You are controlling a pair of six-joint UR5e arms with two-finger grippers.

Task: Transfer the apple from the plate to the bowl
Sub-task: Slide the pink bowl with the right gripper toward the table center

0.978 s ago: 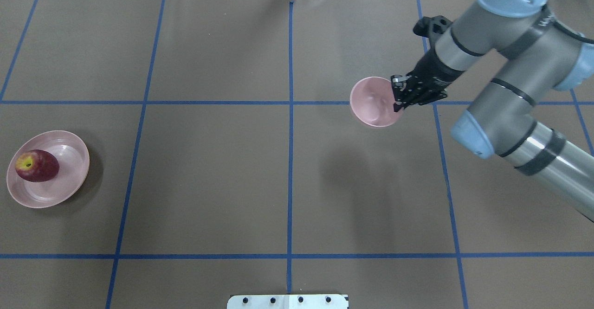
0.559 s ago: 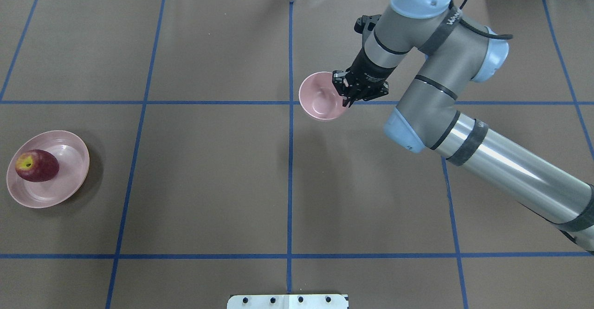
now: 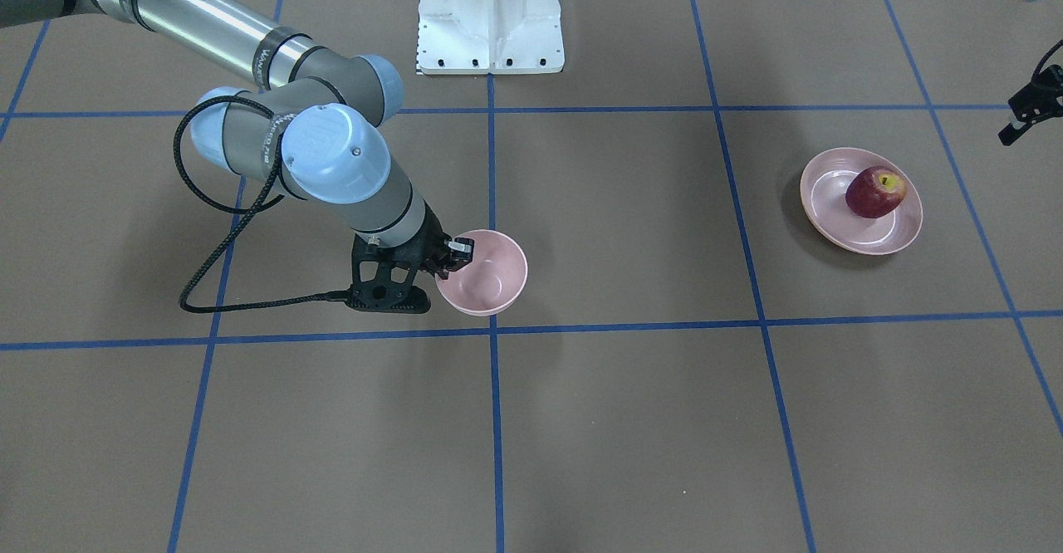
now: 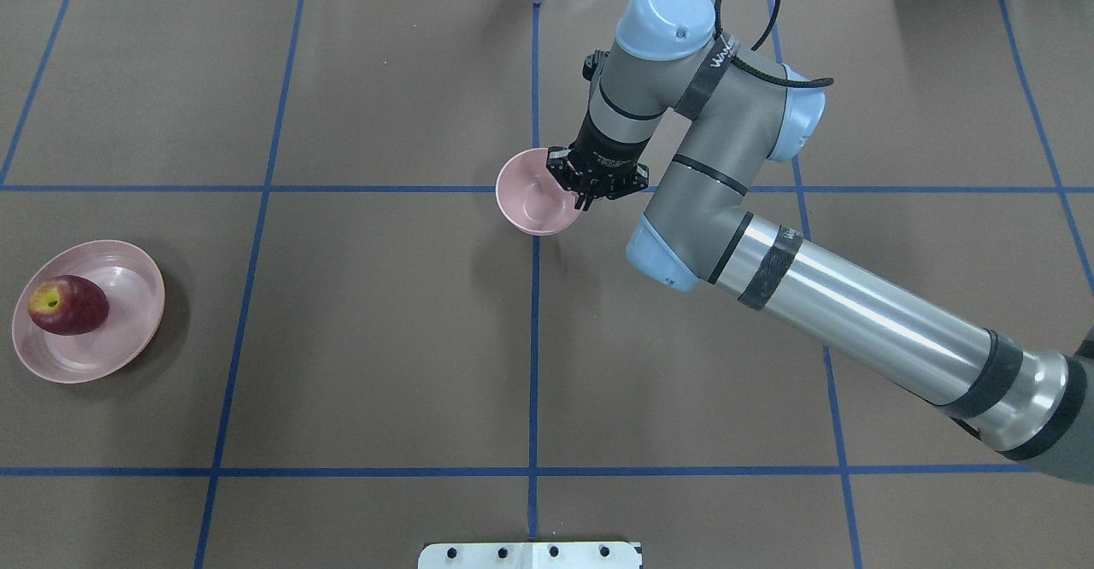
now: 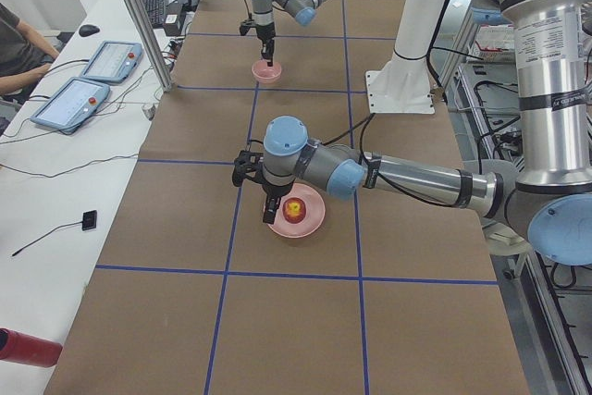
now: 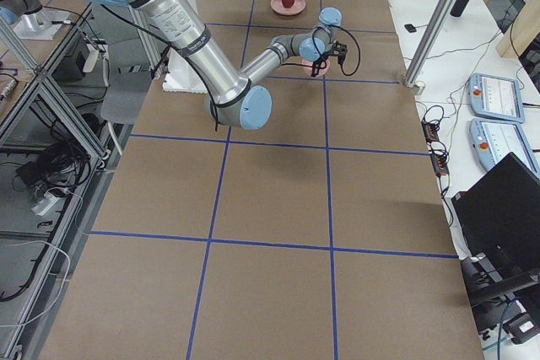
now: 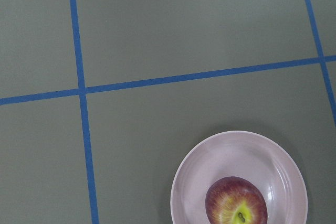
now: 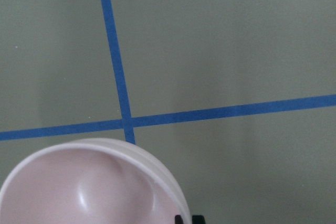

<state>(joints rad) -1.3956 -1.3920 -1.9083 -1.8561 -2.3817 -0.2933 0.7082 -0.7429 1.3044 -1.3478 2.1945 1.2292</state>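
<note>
A desk [image 4: 385, 338] under a brown cover is crossed by blue tape lines [image 4: 533, 338] that split it into large squares. Along the desk's far long side runs a white bench [image 5: 55, 182]. On the bench lie two grey teach pendants [image 5: 106, 60] with red buttons, a small flat black object [image 5: 89, 220] with a thin cable, a red cylinder [image 5: 28, 347] standing upright, a keyboard [image 5: 155, 5] and a mouse [image 5: 88, 30]. An aluminium post [image 5: 139, 16] rises at that edge of the desk. A seated person's arm [image 5: 23, 43] reaches the bench. On the bench beside the desk, a black monitor [image 6: 498, 208] is in view.
</note>
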